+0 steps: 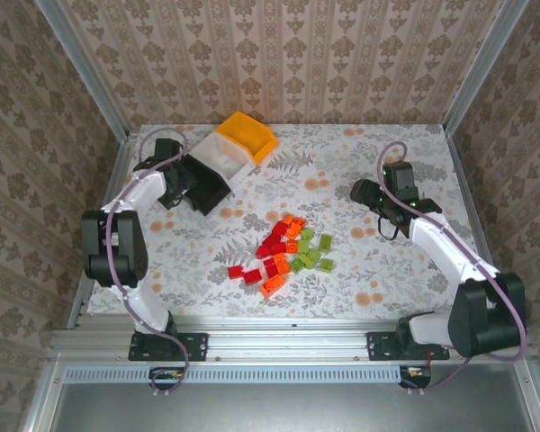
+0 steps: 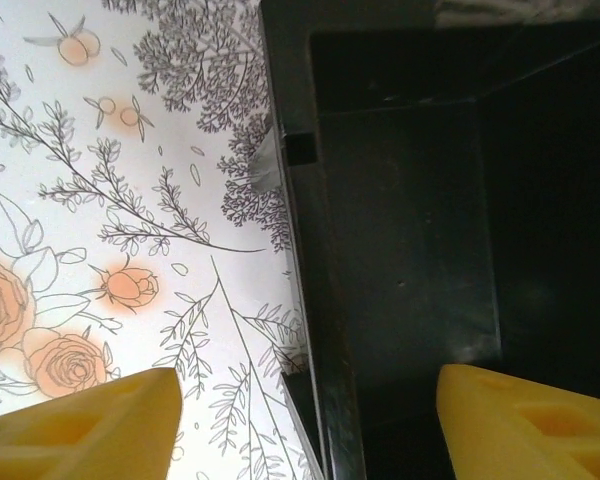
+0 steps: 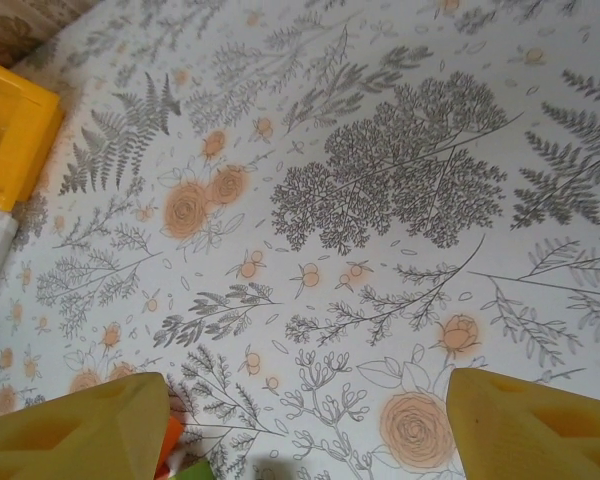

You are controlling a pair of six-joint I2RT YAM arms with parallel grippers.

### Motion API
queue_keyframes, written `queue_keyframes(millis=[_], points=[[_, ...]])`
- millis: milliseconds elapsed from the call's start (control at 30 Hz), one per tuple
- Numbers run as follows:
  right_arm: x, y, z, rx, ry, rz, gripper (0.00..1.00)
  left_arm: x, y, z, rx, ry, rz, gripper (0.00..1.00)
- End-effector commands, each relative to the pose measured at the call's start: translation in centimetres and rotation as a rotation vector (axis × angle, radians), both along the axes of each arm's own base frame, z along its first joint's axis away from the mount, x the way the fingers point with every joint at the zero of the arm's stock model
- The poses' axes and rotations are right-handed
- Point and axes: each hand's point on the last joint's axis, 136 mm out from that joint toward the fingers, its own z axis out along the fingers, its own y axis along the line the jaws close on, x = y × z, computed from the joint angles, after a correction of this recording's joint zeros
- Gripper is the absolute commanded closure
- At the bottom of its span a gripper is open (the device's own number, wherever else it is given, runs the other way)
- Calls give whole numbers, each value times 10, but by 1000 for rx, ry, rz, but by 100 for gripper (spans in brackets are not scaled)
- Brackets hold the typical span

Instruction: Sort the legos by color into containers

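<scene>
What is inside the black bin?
The black bin shows only a bare dark floor and walls, nothing in it. One yellow finger of the left claw hides a corner.

We count one black bin (image 1: 207, 189), one white bin (image 1: 227, 162), one orange-yellow bin (image 1: 246, 133), and roughly twenty red bricks (image 1: 252, 277), orange bricks (image 1: 272, 288) and green bricks (image 1: 325, 241) altogether.

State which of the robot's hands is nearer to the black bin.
Left. The left hand is at the black bin, its fingers straddling one wall. The right hand hangs across the table, past the brick pile.
</scene>
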Motion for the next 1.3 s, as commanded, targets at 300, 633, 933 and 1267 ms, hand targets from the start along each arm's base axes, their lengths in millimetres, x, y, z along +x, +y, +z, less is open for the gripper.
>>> queue_keyframes(millis=[300, 633, 933, 1267], points=[[-27, -9, -8, -60, 30, 6, 28, 8, 14, -7, 130, 26, -62, 69], [-26, -6, -13, -52, 34, 14, 29, 18, 7, 2, 184, 28, -176, 94], [-36, -12, -11, -50, 3, -20, 29, 50, -51, 26, 273, -60, -446, 100], [-45, -8, -13, -42, 20, 8, 30, 46, -130, 12, 189, -60, -745, 100]])
